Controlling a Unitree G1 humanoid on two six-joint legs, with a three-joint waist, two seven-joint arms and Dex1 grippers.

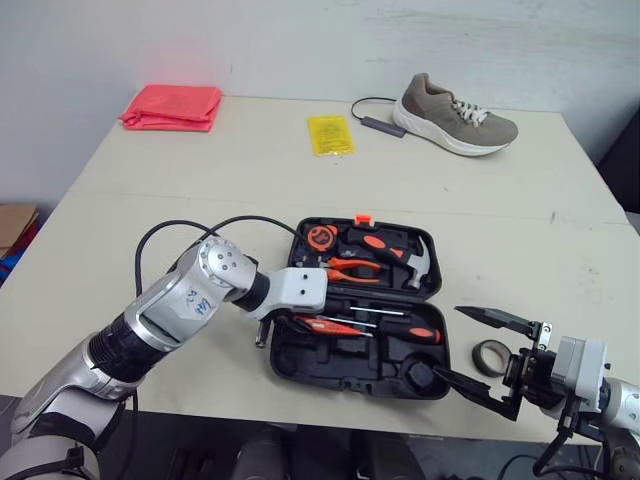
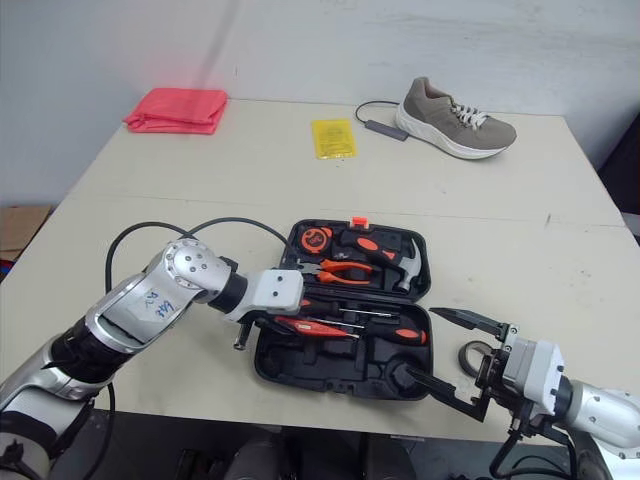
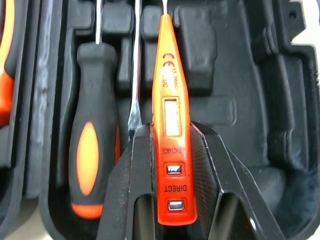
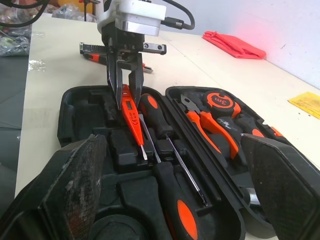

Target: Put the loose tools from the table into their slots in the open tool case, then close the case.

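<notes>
your left gripper (image 4: 125, 91) pinches the tester (image 3: 169, 100) over the case (image 1: 330, 372); right gripper (image 1: 445, 340) gapes at the table (image 1: 200, 180) front edge.

I see open case (image 1: 340, 372) ctr-front on table (image 1: 200, 200); tape roll (image 1: 489, 355) just R of it; tester pen (image 3: 172, 125) in near half beside screwdriver (image 3: 92, 160); pliers (image 1: 350, 270), hammer (image 1: 410, 262), tape measure (image 1: 320, 237) in far half; shoe (image 1: 455, 118) back R, packet (image 1: 330, 134) back ctr, cloth (image 1: 172, 106) back L.
</notes>
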